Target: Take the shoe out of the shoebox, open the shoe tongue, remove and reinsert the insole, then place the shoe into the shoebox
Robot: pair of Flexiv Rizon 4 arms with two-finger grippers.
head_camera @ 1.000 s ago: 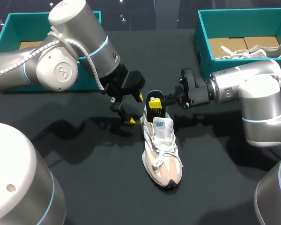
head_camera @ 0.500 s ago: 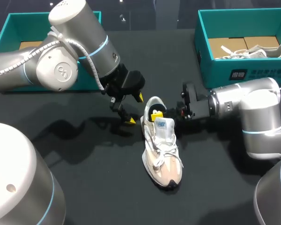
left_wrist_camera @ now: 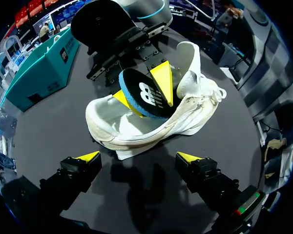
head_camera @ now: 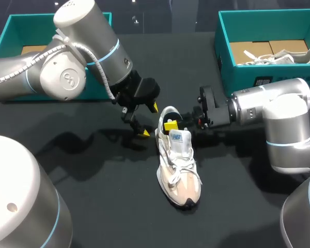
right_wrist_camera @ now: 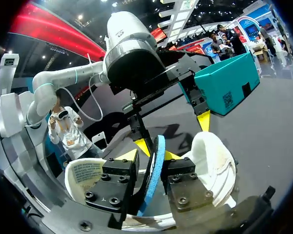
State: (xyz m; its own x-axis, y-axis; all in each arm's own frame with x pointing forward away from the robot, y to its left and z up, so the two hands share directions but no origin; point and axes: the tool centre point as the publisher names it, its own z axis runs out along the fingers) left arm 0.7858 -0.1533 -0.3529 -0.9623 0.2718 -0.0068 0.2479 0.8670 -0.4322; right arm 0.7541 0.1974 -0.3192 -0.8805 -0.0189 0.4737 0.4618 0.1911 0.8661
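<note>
**A:** What sits at the desk's (head_camera: 93, 206) far left corner?

**B:** A teal shoebox (head_camera: 8, 36), with the left arm (head_camera: 88, 46) crossing in front of it.

**A:** And the left tool (head_camera: 149, 120)?

**B:** It hangs low over the desk, near the heel of the shoe (head_camera: 178, 165) but not touching it. Its fingers are apart, with nothing between them.

**A:** How does the shoe lie?

**B:** It is white and rests on its sole in the middle of the desk. The toe points to the near edge and the heel to the far edge.

**A:** Where is the insole (left_wrist_camera: 141, 92)?

**B:** It is dark with a blue edge and stands up out of the shoe's opening at the heel. Its lower end is inside the shoe. The right tool (right_wrist_camera: 151, 178) is clamped on it, one finger on each face.

**A:** And the far right corner?

**B:** A second shoebox (head_camera: 225, 46), also teal, with another white shoe (head_camera: 284, 56) inside it.
</note>
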